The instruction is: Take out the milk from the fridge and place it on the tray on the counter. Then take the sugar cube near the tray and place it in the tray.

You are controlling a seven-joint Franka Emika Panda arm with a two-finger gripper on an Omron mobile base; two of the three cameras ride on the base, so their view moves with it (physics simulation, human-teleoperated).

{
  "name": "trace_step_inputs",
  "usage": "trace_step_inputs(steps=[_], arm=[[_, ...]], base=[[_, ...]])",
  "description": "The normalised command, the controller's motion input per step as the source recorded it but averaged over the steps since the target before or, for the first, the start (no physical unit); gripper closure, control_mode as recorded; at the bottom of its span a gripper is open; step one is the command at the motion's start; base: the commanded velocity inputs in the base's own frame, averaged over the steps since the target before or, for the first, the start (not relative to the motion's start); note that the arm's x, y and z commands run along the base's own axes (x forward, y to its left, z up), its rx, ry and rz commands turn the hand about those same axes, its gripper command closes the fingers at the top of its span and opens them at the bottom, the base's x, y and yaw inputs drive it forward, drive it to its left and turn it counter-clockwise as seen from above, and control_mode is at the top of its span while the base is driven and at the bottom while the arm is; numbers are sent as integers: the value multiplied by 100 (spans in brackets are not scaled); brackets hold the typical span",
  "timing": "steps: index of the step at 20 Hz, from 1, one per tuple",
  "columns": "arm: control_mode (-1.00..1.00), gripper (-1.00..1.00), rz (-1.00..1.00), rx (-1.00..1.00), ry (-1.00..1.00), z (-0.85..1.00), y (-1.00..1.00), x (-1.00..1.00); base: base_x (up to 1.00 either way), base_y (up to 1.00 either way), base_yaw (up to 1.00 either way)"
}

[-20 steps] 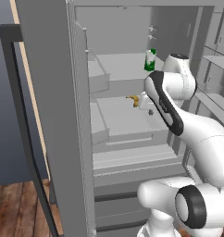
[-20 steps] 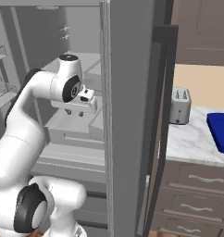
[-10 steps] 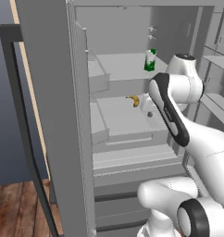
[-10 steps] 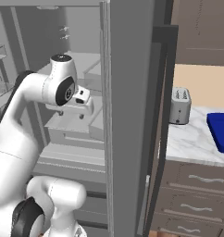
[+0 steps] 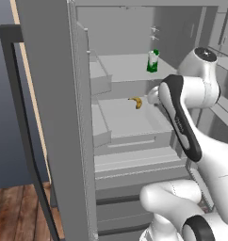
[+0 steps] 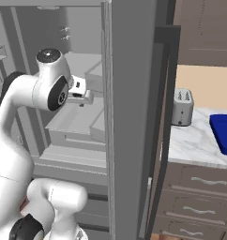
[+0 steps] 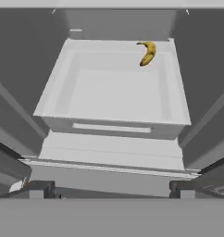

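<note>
Upper fridge shelf: flat grey shelf [image 5: 127, 66] inside the tall grey refrigerator [image 5: 54, 94]; the small white milk carton with green cap and label [image 5: 153, 61] stands upright at its 3 o'clock side.

Lower fridge shelf: pale grey tray-like shelf with raised sides [image 7: 116, 88]; a yellow curved banana [image 7: 147, 52] lies at its 1 o'clock corner.

Counter: white marble top with grey veins [image 6: 192, 143]; a silver two-slot toaster [image 6: 182, 107] stands at 9 o'clock, a dark blue shallow tray [image 6: 223, 134] lies at 3 o'clock.
</note>
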Motion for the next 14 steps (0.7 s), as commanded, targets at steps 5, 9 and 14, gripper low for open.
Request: trace_step_inputs(steps=[5,9,14], arm=[[-100,-100,0,-1,-23,52,-10,4],[-100,-100,0,0,-15,44,-22,9],[-100,-100,0,0,-3,39,-6,38]], base=[[0,0,0],[0,0,0],[0,0,0]])
